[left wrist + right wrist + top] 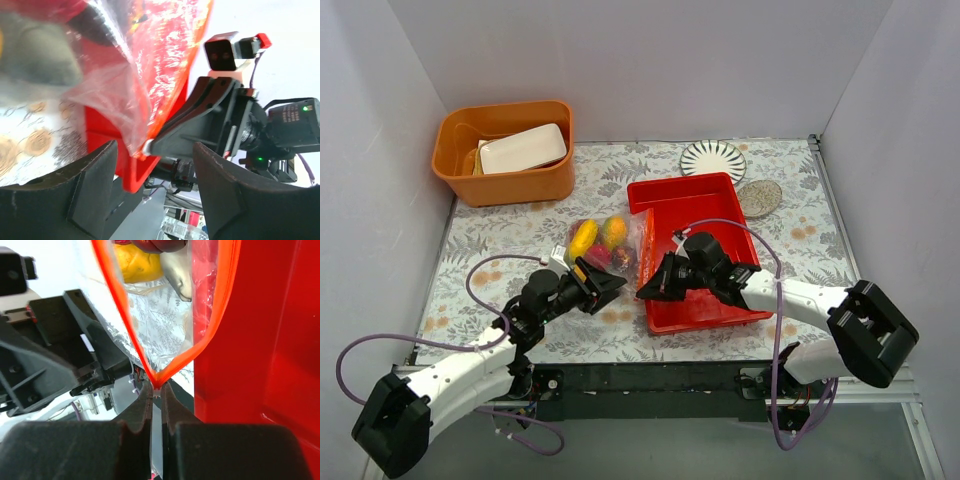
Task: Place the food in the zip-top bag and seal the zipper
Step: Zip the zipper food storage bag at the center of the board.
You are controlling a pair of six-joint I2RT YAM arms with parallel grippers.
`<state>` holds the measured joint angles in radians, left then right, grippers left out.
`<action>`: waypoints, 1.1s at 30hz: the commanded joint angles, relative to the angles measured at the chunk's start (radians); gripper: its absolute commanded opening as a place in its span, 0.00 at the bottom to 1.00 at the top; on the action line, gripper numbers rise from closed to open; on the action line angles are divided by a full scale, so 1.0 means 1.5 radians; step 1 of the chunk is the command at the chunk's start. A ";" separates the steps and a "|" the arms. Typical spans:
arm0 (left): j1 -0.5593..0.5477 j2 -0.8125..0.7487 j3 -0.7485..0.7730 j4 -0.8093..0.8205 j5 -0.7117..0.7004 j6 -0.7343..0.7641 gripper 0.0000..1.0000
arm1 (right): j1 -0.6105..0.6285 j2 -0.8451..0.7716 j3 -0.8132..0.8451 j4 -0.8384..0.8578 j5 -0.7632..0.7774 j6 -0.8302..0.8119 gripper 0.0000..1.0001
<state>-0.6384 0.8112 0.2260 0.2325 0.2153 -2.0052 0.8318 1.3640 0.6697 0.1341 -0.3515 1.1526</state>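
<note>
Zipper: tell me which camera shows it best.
Right wrist. The zipper fills the frame as an orange-red V, its tip pinched in the shut right end effector. Left wrist shows crinkled zip-top bag over red, strip unclear. Top view: too small to make out.

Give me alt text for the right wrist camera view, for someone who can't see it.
The right end effector is pinched shut on the corner of the orange-red zipper of the clear zip-top bag, and the strip spreads upward in a V. Yellow and grey toy food shows inside, and a red tray fills the right side.
</note>
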 commanded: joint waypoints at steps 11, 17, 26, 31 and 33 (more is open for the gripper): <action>-0.005 -0.011 -0.072 0.024 0.008 -0.142 0.59 | 0.003 -0.042 -0.077 0.166 0.035 0.065 0.01; -0.011 0.067 -0.082 0.150 0.018 -0.158 0.58 | 0.003 -0.043 -0.079 0.173 0.031 0.067 0.01; -0.026 0.093 -0.101 0.277 -0.008 -0.182 0.63 | 0.003 -0.037 -0.074 0.166 0.023 0.064 0.01; -0.031 0.105 -0.118 0.312 -0.021 -0.199 0.64 | 0.003 -0.032 -0.069 0.166 0.019 0.064 0.01; -0.032 0.129 -0.118 0.338 -0.020 -0.208 0.63 | 0.003 -0.032 -0.069 0.166 0.016 0.065 0.01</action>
<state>-0.6785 0.9710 0.0605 0.6453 0.2111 -2.0056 0.8318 1.3155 0.5587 0.3420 -0.3176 1.2514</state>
